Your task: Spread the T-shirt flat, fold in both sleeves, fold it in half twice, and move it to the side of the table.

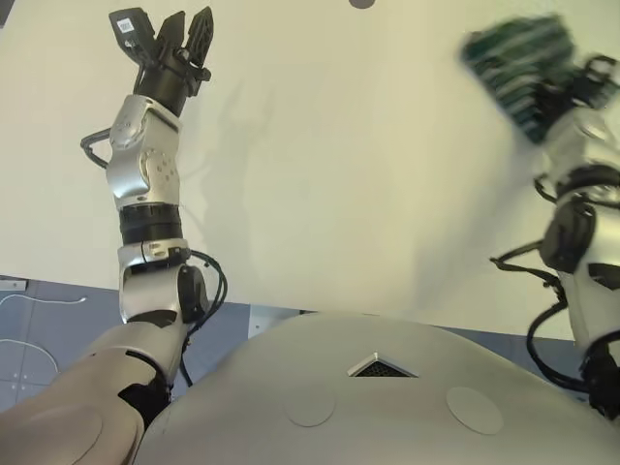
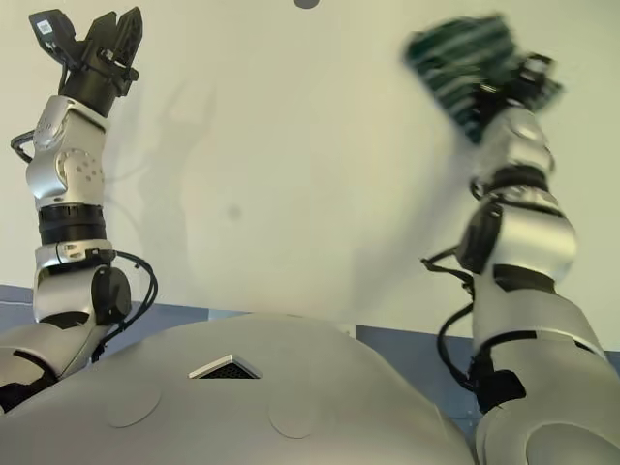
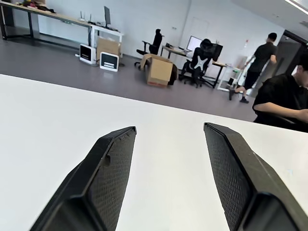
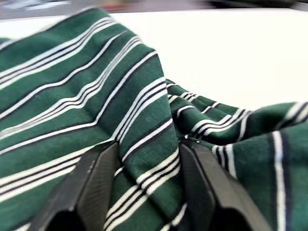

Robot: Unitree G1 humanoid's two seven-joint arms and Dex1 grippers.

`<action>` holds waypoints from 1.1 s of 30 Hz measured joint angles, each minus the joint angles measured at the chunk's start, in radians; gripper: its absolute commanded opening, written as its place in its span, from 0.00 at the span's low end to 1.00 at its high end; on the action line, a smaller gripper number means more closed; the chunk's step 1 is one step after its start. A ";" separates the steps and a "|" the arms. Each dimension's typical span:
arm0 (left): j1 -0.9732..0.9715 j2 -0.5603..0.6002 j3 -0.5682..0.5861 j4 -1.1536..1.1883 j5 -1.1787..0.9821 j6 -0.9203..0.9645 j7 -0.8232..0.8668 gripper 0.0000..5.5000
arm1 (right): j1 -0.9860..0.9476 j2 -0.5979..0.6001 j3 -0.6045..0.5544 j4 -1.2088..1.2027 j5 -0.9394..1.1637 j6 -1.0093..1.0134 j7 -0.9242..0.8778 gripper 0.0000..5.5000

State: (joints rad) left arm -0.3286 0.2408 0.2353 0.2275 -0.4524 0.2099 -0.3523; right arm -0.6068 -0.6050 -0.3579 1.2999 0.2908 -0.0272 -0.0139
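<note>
Your left gripper (image 1: 179,34): fingers spread wide, nothing between them, over far left part of white table (image 1: 320,174). Your right gripper (image 4: 147,151): fingers pinched on fold of green striped T-shirt (image 1: 518,63). Shirt bunched at that gripper, over far right part of table, blurred in head views. You cannot tell whether shirt touches tabletop.
</note>
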 measured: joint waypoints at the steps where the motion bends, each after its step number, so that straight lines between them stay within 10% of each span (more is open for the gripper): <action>1: 0.019 -0.009 0.003 -0.030 0.005 0.003 0.036 0.47 | 0.046 -0.025 -0.048 0.002 0.022 -0.030 -0.066 0.41; 12: -0.036 -0.036 -0.154 -0.030 0.228 -0.078 0.085 0.47 | 0.017 0.394 0.296 -0.292 -0.220 -0.434 0.208 0.41; 33: -0.090 -0.001 -0.155 0.197 0.347 -0.195 0.112 0.47 | 0.037 0.340 0.163 -0.337 -0.137 -0.342 0.209 0.41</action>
State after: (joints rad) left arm -0.4185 0.2393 0.0803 0.4240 -0.1056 0.0148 -0.2403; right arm -0.5695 -0.2646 -0.1954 0.9632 0.1534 -0.3696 0.1946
